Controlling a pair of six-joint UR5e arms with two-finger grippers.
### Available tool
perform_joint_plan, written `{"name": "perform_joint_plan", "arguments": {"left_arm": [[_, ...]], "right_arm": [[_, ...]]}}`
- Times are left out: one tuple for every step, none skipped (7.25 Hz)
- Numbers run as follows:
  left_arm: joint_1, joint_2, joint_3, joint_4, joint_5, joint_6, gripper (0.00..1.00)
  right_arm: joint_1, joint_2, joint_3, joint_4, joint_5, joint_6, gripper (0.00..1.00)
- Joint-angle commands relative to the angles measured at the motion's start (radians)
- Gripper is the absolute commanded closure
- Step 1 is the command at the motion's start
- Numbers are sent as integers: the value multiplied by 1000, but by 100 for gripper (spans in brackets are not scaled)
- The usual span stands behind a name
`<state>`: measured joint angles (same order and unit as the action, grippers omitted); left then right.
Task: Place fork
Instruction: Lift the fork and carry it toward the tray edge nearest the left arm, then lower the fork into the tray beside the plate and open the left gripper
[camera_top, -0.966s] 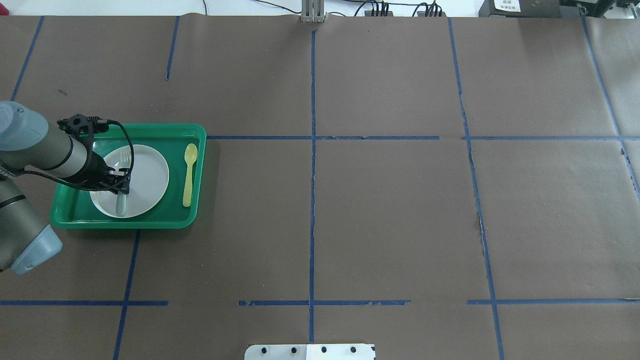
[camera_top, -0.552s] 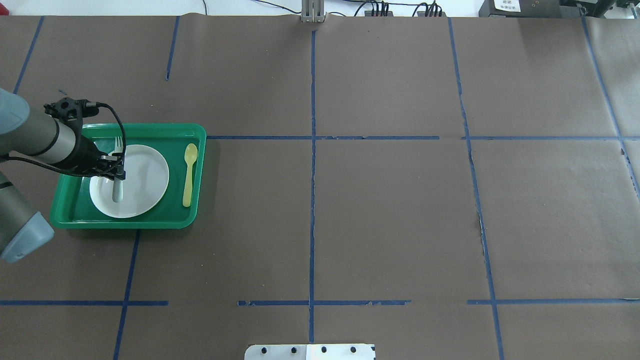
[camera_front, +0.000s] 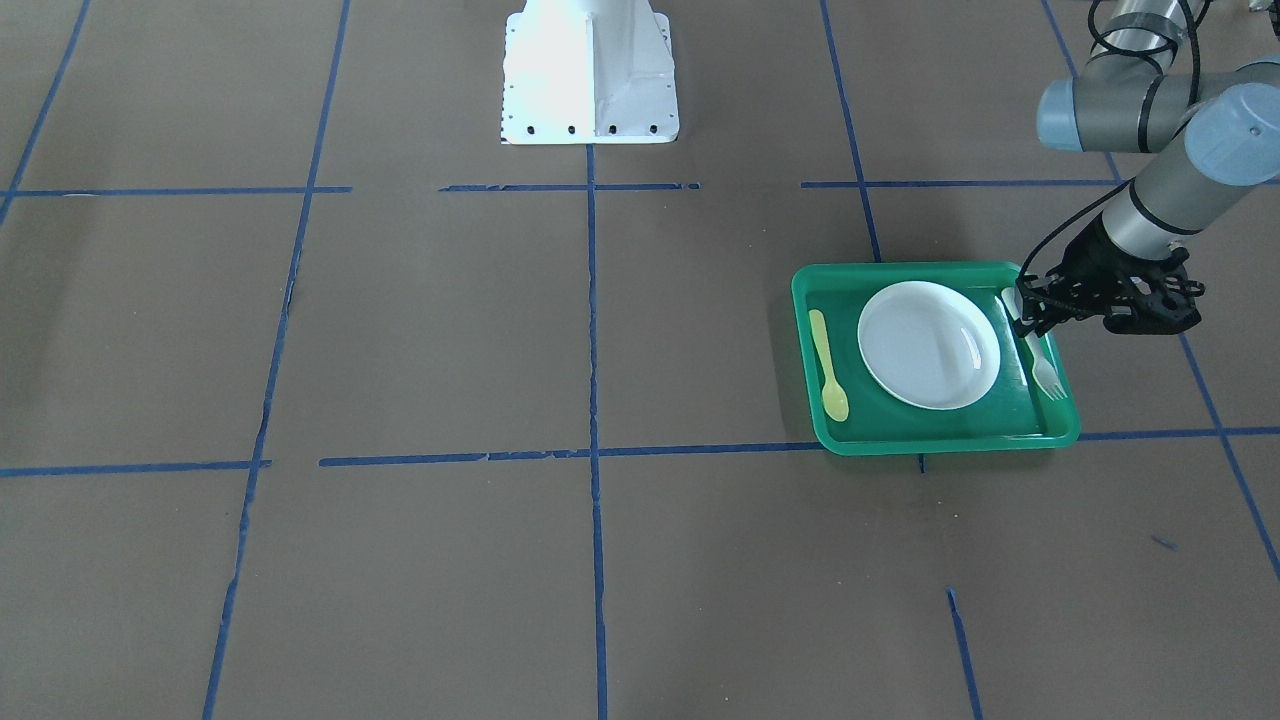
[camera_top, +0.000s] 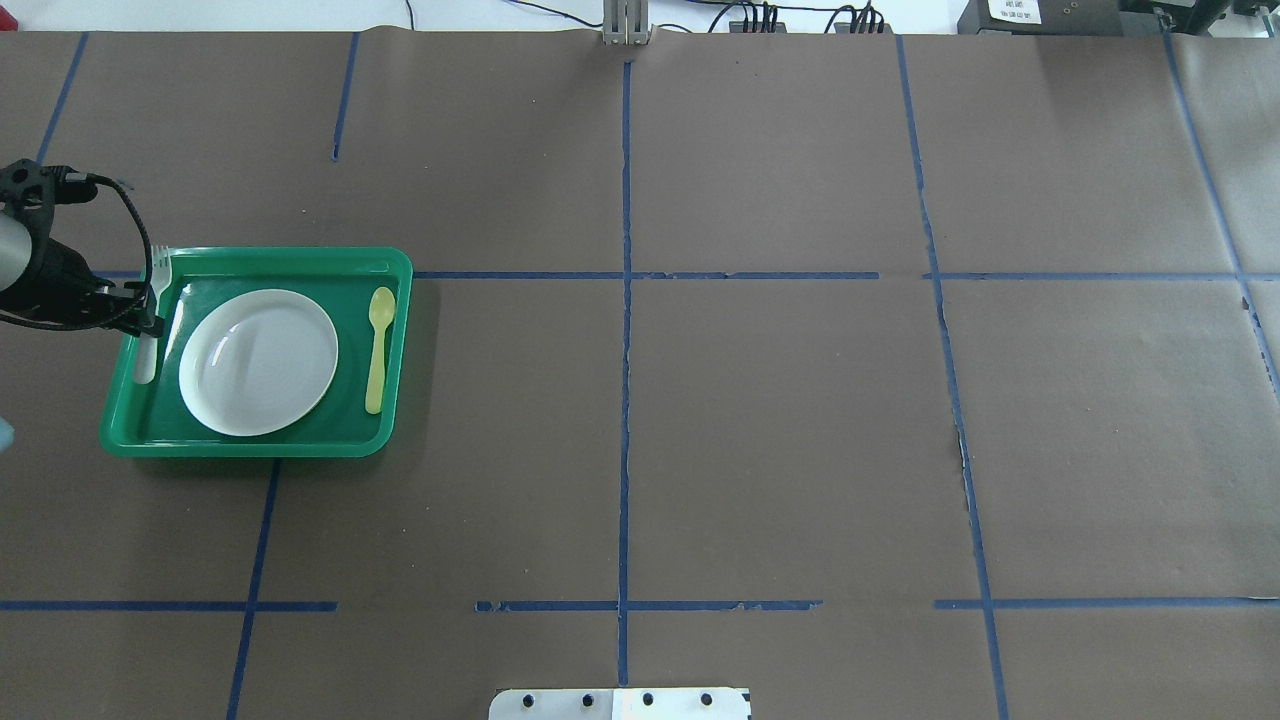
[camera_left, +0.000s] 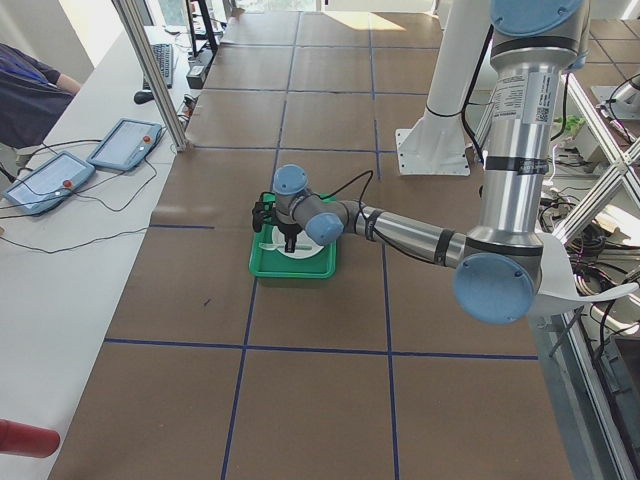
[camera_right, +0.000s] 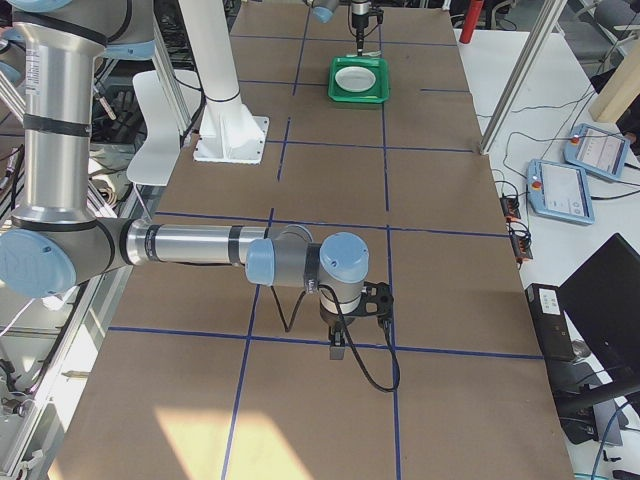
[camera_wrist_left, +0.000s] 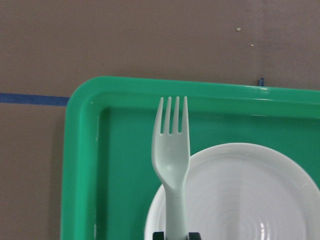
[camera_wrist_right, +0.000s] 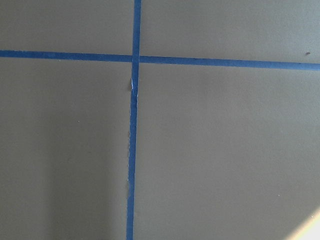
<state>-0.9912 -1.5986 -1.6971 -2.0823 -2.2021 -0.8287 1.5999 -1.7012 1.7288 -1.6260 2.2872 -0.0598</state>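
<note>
The pale whitish fork (camera_top: 156, 300) is held by its handle in my left gripper (camera_top: 140, 322), which is shut on it. In the overhead view the fork hangs over the left rim of the green tray (camera_top: 250, 446), left of the white plate (camera_top: 258, 362), tines pointing away from me. In the front view the fork (camera_front: 1042, 360) lies along the tray's right side below the gripper (camera_front: 1028, 318). The left wrist view shows the fork (camera_wrist_left: 172, 150) above the tray floor and plate edge. My right gripper (camera_right: 338, 350) shows only in the right side view; it is empty, but I cannot tell whether it is open or shut.
A yellow-green spoon (camera_top: 377, 350) lies in the tray to the right of the plate. The tray (camera_front: 940, 442) sits on brown paper with blue tape lines. The robot's white base plate (camera_front: 590, 70) stands at the near table edge.
My left gripper has carried the fork from over the plate leftward and farther away, to the tray's left rim. Plate, spoon and tray have not moved.
</note>
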Motion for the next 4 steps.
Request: {"name": "perform_joint_plan", "arguments": {"left_arm": [[6, 29, 75, -123, -4, 16, 100], [8, 28, 80, -127, -5, -4, 100], [8, 26, 80, -127, -5, -7, 100], [8, 20, 82, -125, -7, -19, 100]], "right_arm": [[0, 0, 0, 0, 0, 0, 0], [0, 0, 0, 0, 0, 0, 0], [0, 0, 0, 0, 0, 0, 0], [0, 0, 0, 0, 0, 0, 0]]}}
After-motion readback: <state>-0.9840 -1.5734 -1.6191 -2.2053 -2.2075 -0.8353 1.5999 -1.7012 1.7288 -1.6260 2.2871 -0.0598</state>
